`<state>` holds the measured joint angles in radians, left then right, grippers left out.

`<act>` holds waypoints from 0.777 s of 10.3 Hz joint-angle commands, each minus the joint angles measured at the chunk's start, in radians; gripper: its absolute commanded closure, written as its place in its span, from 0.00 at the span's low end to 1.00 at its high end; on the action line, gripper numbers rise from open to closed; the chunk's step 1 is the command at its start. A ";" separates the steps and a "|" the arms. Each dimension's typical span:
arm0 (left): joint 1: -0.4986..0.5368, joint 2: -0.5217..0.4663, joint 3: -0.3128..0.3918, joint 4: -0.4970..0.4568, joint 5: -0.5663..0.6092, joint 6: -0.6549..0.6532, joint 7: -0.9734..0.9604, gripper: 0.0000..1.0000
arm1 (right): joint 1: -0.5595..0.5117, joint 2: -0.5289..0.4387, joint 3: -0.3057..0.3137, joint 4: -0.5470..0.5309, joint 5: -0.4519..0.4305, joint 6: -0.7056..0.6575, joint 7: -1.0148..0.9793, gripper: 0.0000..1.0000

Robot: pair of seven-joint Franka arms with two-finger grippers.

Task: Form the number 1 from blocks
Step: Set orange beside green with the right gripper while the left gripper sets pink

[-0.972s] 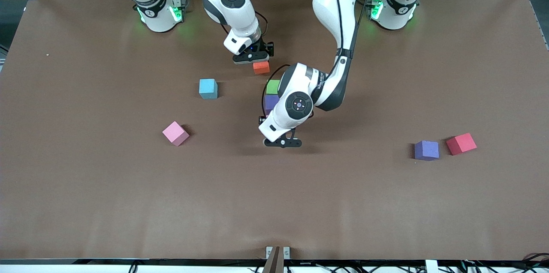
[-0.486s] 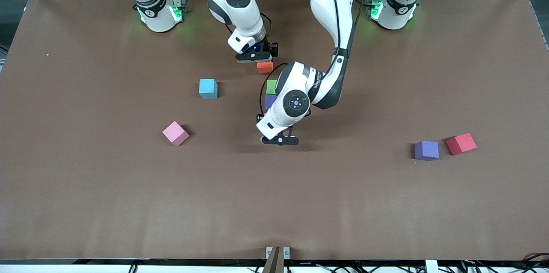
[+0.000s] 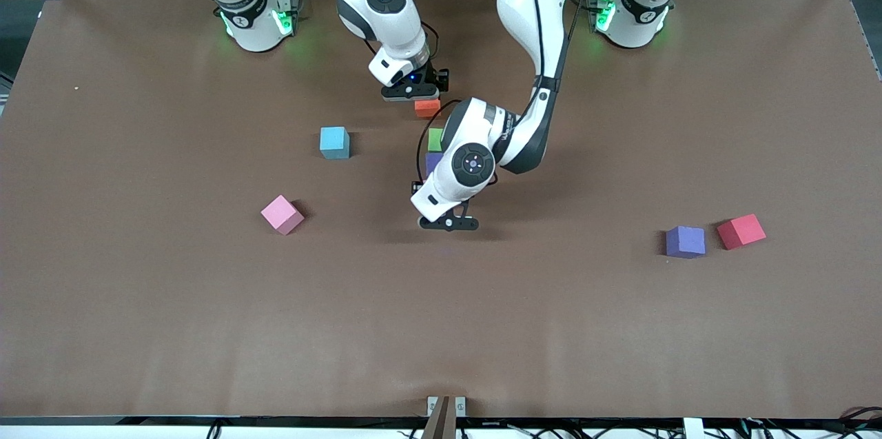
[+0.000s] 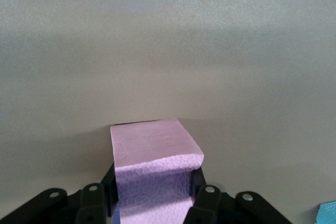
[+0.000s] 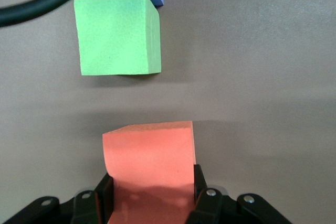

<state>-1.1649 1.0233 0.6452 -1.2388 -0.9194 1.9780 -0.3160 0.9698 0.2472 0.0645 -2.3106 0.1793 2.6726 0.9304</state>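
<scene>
- Currently the right gripper (image 3: pixel 415 96) sits toward the robots' edge of the brown counter (image 3: pixel 138 301), jaws clenched on a small orange foam cube (image 3: pixel 427 107); the right wrist view shows the cube pinched between the pads.
- Change over the last second: the right gripper has drifted slightly toward the left arm's end of the counter, carrying the orange cube with it. It now lies closer to in line with the green foam cube (image 3: pixel 435 139), a small gap apart.
- The left gripper (image 3: pixel 448 222) has edged slightly toward the right arm's end. Its jaws are clenched on a pale pink-lilac foam cube (image 4: pixel 155 174), seen only in the left wrist view; the arm hides it from the front camera.
- Column so far: green cube, then a purple foam cube (image 3: pixel 433 162) touching it on the side nearer the front camera, mostly hidden by the left arm.
- Judgement: both arms appear to be extending that column, orange at the end toward the robots, the held pink-lilac cube at the end nearer the camera. The small shifts look like fine alignment before release.
- Loose blocks, well apart from the column: light blue foam cube (image 3: pixel 334 143), pink foam cube (image 3: pixel 282 214), second purple foam cube (image 3: pixel 685 242), red foam cube (image 3: pixel 741 231) just beside it.
- Containers: none in view; all blocks rest directly on the counter or in the jaws.
</scene>
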 commanded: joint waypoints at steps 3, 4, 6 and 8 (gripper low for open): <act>-0.018 -0.012 0.007 -0.033 -0.006 0.007 0.009 0.00 | 0.015 0.007 -0.012 0.013 0.002 0.003 0.018 0.60; -0.018 -0.014 0.010 -0.030 0.010 0.007 0.009 0.00 | 0.015 0.006 -0.012 0.014 0.002 0.003 0.018 0.60; -0.015 -0.023 0.046 -0.024 0.065 -0.004 0.009 0.00 | 0.015 0.007 -0.012 0.016 0.000 0.003 0.018 0.60; -0.015 -0.058 0.128 -0.022 0.065 -0.072 0.009 0.00 | 0.013 0.023 -0.028 0.048 -0.003 0.003 0.015 0.60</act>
<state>-1.1685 1.0115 0.7162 -1.2421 -0.8785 1.9629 -0.3138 0.9699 0.2482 0.0590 -2.3004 0.1789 2.6745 0.9307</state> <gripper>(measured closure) 0.000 0.414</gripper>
